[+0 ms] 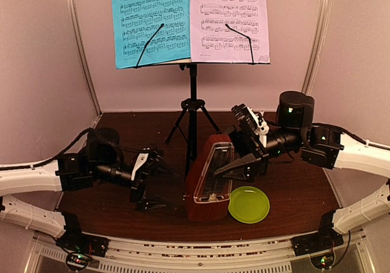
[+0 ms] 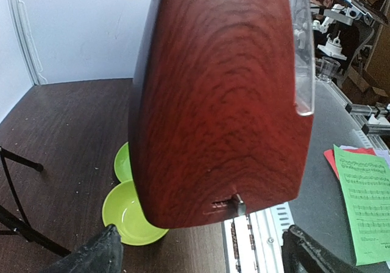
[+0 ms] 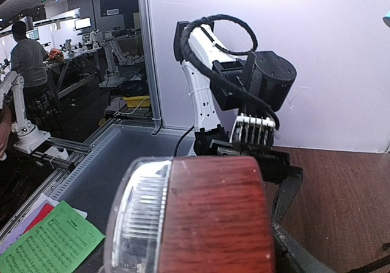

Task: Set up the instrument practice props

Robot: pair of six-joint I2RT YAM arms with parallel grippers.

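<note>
The black music stand (image 1: 192, 102) is at the back with a blue sheet (image 1: 149, 20) and a pale lilac sheet (image 1: 228, 17) on its desk. The brown wooden metronome (image 1: 209, 178) with its clear cover is held up over the table's front. My right gripper (image 1: 236, 166) is shut on its upper part from the right; in the right wrist view the metronome (image 3: 210, 218) fills the space between the fingers (image 3: 291, 248). My left gripper (image 1: 163, 184) is open just left of it. In the left wrist view both fingers (image 2: 100, 255) stand clear of the metronome (image 2: 219, 102).
A yellow-green dish (image 1: 248, 204) lies right of the metronome's base. The left wrist view shows a yellow-green bowl (image 2: 125, 215) with a green plate (image 2: 122, 162) behind it. The stand's tripod legs (image 1: 177, 127) spread behind the metronome. A green music sheet (image 2: 365, 206) lies beyond the table's rail.
</note>
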